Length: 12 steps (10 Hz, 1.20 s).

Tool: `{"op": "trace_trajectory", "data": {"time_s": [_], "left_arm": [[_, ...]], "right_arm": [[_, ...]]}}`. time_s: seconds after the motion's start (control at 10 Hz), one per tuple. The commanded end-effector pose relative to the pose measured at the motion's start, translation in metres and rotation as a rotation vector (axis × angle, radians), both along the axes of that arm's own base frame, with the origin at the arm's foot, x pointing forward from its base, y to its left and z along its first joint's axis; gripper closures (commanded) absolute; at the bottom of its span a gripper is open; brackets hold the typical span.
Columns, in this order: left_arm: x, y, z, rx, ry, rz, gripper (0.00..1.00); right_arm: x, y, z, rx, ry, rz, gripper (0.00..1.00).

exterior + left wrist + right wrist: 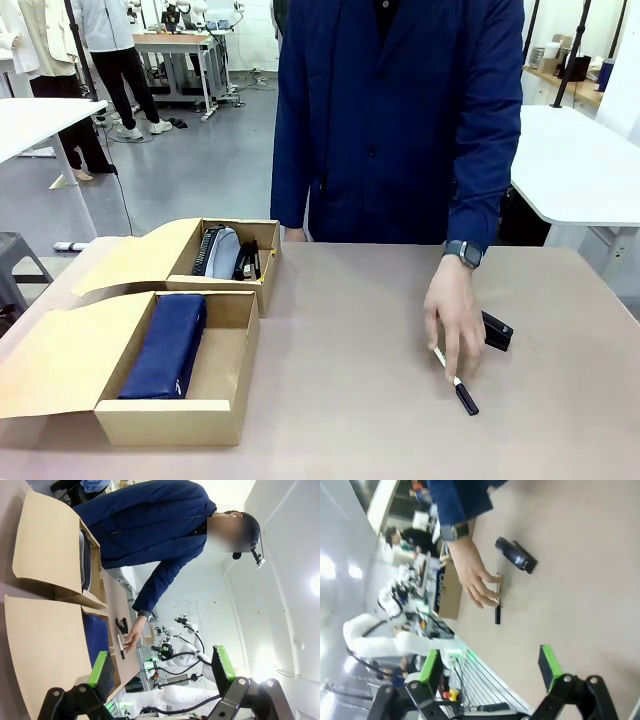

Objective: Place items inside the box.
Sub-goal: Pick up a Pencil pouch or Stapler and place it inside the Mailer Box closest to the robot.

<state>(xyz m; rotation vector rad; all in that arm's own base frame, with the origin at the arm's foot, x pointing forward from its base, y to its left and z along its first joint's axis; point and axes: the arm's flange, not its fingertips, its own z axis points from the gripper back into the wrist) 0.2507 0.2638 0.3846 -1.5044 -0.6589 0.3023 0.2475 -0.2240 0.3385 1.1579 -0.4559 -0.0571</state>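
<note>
Two open cardboard boxes stand at the table's left. The near box point(225, 400) holds a navy zip pouch point(165, 345). In the far box point(268, 262) lie several dark and grey items point(228, 253). At the right, a person's hand point(452, 310) rests its fingertips on a white-bodied, black-capped marker point(460, 388). A black stapler point(497, 331) lies just beyond it. My left gripper point(162, 667) is open and empty, with the pouch point(95, 635), stapler point(121, 625) and marker point(120, 647) far ahead. My right gripper point(490, 669) is open above the table, short of the marker point(497, 602) and stapler point(516, 555).
The person in a blue coat point(400, 110) stands at the far edge and leans over the table. Both boxes' lids point(60, 360) fold out to the left. Bare tabletop point(350, 380) lies between the boxes and the hand. White tables stand off to both sides.
</note>
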Motion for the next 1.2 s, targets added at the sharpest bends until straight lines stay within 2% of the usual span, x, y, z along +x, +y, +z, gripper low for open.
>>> {"op": "trace_trajectory", "data": {"time_s": [0.0,0.1,0.6,0.7,0.9,1.1], "left_arm": [[-0.002,-0.001,0.0,0.008,-0.023,-0.013,0.0],[-0.002,-0.001,0.0,0.008,-0.023,-0.013,0.0],[-0.002,-0.001,0.0,0.008,-0.023,-0.013,0.0],[-0.002,-0.001,0.0,0.008,-0.023,-0.013,0.0],[-0.002,-0.001,0.0,0.008,-0.023,-0.013,0.0],[-0.002,-0.001,0.0,0.008,-0.023,-0.013,0.0]], "right_arm": [[0.006,-0.011,-0.025,0.146,0.018,-0.082,0.0],[0.0,0.0,0.0,0.0,0.0,0.0,0.0],[0.001,0.001,-0.005,0.025,0.006,0.006,0.0],[0.007,0.014,0.001,-0.01,0.047,0.022,0.0],[0.022,0.082,0.035,-0.177,0.139,0.078,0.0],[0.042,0.148,0.062,-0.33,0.189,0.167,0.0]]}}
